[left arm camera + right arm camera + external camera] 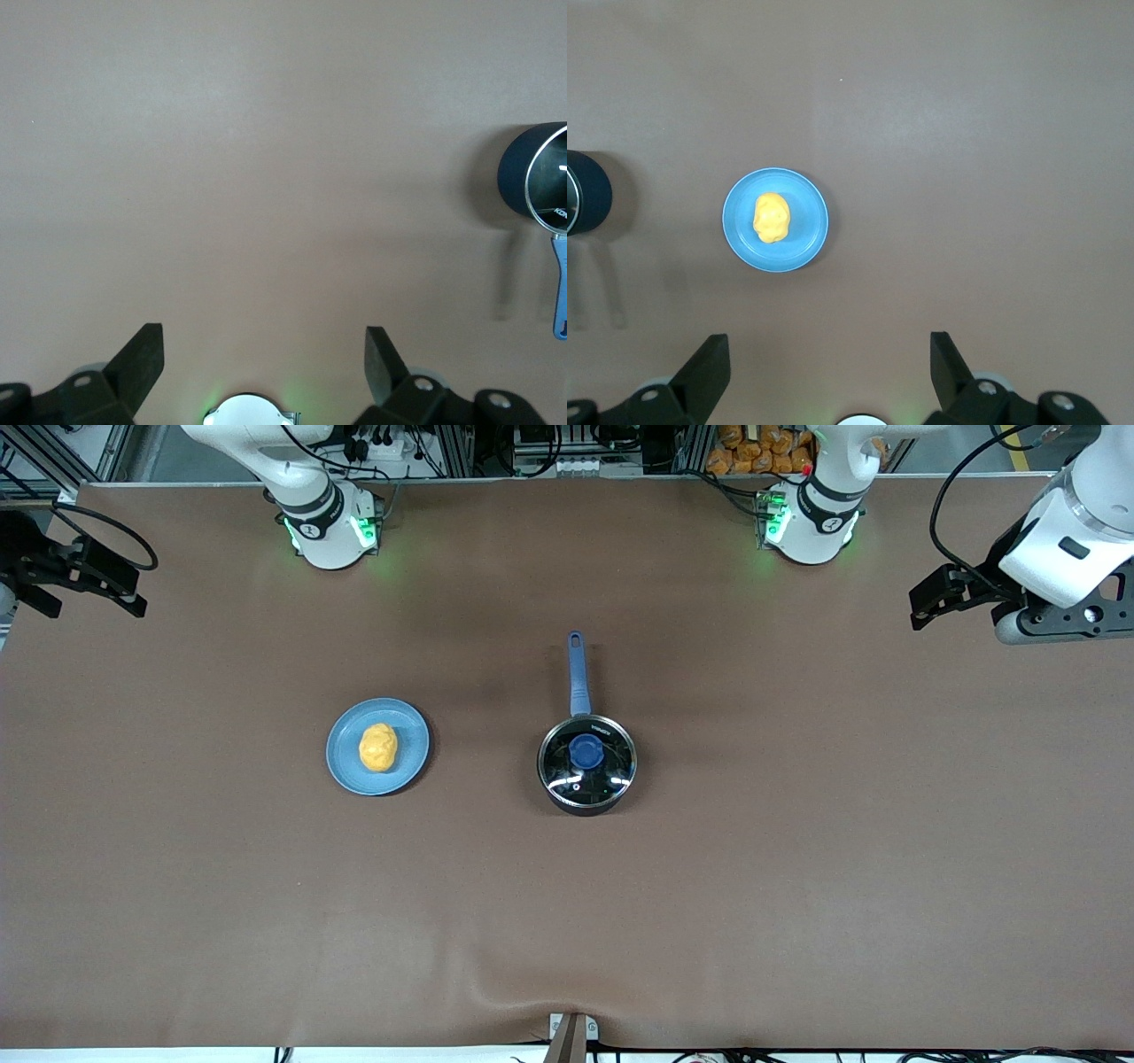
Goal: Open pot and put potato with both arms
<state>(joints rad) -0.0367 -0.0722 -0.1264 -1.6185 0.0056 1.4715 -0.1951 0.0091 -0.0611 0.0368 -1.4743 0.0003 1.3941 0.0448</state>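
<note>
Round black pot (586,766) with glass lid (586,755) (steel rim, blue knob (586,752)) in place, its straight blue handle (578,675) pointing toward the robot bases, on a matte brown table (797,850). Lumpy yellow-orange potato (378,747) rests on a flat round light-blue plate (345,766), beside the pot toward the right arm's end. Left end effector (264,359) and right end effector (829,365) hang above the table's ends, fingers apart and empty.

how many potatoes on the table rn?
1. The potato lies on the blue plate, beside the lidded pot, toward the right arm's end of the table. The lid's glare could hide something inside the pot.
</note>
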